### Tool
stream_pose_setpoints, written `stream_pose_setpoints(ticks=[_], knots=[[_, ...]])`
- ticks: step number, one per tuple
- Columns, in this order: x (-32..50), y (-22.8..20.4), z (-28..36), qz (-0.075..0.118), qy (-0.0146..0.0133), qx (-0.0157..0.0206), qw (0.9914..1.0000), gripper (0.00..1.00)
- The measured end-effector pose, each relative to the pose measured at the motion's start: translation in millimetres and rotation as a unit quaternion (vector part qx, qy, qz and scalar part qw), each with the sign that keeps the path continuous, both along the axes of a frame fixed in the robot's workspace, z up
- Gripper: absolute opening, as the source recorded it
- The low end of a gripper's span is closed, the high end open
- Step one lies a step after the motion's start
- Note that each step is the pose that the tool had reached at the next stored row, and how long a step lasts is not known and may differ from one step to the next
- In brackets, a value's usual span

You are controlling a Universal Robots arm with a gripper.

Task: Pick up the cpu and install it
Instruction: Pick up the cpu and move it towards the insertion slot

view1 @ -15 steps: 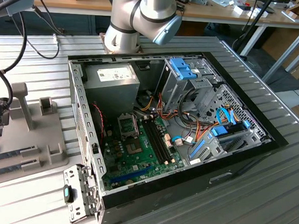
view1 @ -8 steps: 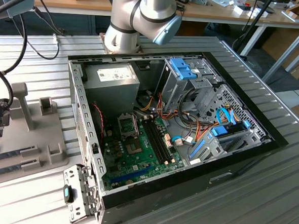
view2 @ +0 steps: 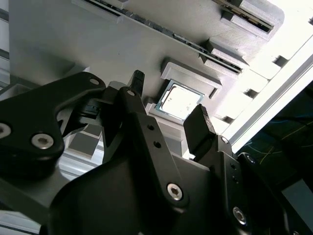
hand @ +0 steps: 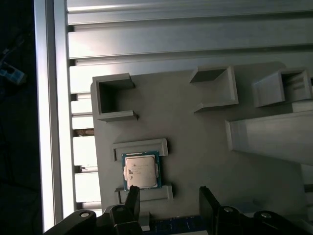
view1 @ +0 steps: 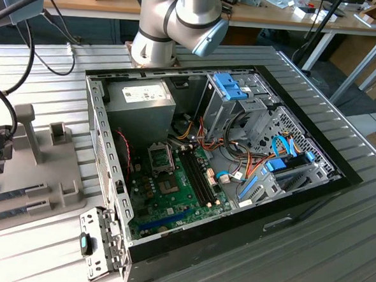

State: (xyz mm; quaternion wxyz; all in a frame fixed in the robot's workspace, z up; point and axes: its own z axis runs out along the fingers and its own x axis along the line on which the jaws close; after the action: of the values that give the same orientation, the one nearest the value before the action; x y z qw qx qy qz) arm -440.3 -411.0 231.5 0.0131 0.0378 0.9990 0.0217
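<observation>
The cpu in grey tray recess, spread pincer near.

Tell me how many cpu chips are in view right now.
1. The cpu lies flat in its pocket on the grey fixture tray, close to the open gripper. Another could be hidden inside the computer case.

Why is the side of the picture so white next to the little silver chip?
In the first wrist view, light blows out the table's metal edge into a white strip, while the cpu looks sharp and evenly lit; in the second wrist view, the same glare whitens that edge, and the cpu's top shines.
</observation>
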Motion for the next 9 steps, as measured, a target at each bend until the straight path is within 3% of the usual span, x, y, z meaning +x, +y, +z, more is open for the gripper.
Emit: stream_pose_setpoints(ticks=[9], knots=[[0.0,0.0,-2.6,0.000,0.0000,0.0000,1.00000,0.60]])
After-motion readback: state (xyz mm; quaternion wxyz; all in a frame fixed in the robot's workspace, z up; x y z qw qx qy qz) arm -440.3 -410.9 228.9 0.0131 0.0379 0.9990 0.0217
